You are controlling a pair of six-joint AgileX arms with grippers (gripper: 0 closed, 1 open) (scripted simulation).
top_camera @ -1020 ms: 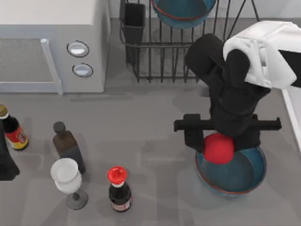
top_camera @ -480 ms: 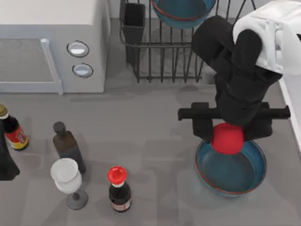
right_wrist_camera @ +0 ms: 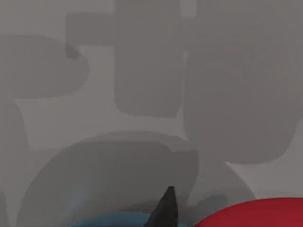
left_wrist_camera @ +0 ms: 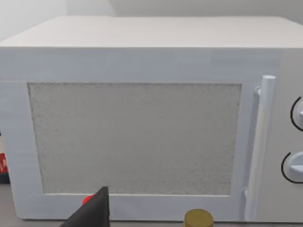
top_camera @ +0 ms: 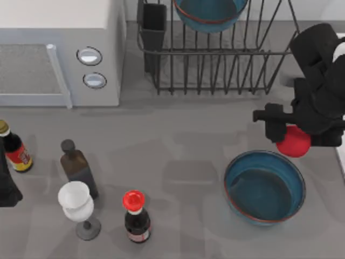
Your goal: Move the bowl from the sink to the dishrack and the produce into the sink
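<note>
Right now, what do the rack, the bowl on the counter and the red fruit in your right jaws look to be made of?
The rack looks like thin black coated wire: slim upright bars, matte. The bowl looks like glazed ceramic: glossy teal inside, reddish-brown rim, though hard plastic is possible. The red fruit, held in the right gripper above the counter, is smooth and evenly red, with a waxy-looking skin; material uncertain.

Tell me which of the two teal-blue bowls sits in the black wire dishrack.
The teal-blue glazed bowl at the top view's upper edge, among the black wire dishrack bars; the other bowl rests on the grey table.
</note>
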